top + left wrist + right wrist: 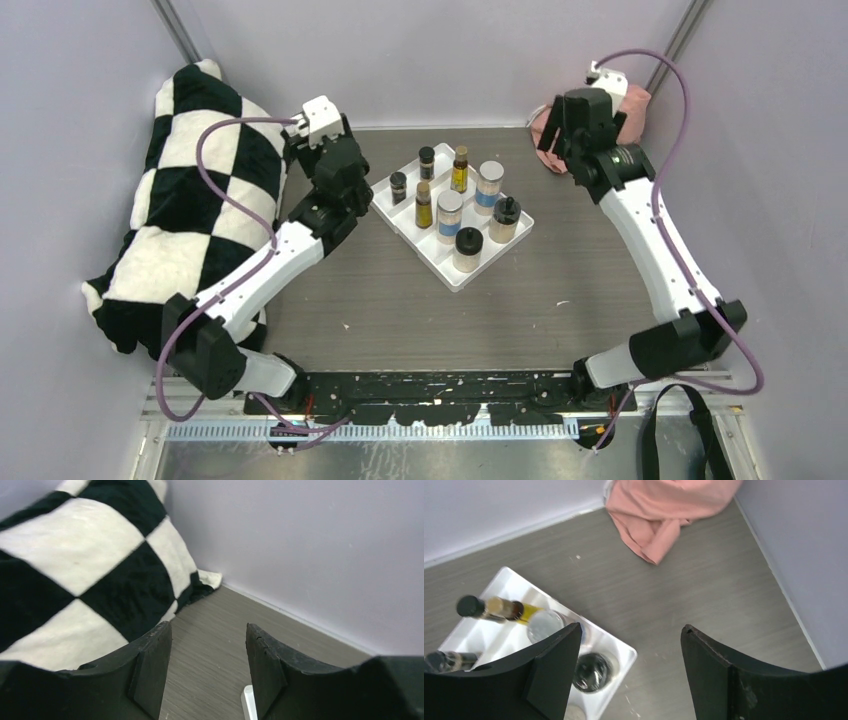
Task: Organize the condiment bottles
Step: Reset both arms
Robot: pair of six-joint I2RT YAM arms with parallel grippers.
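A white tray point(412, 238) in the middle of the table holds all eight condiment bottles upright. Two tiny dark ones point(427, 160) stand at the back left, two slim amber bottles point(460, 168) beside them, then two silver-lidded blue-labelled jars point(489, 184). Two tan black-capped jars point(505, 220) stand on the near right side. My left gripper point(208, 627) is open and empty, left of the tray, facing the back wall. My right gripper point(632, 627) is open and empty, above the table right of the tray point(624, 655). An amber bottle point(499, 608) and a black cap point(592, 671) show below it.
A black-and-white checked pillow point(190, 200) lies along the left wall and fills the left part of the left wrist view point(75, 565). A pink cloth point(630, 110) is bunched in the back right corner point(664, 505). Lilac walls enclose the table. A tray corner point(248, 702) shows by my left fingers.
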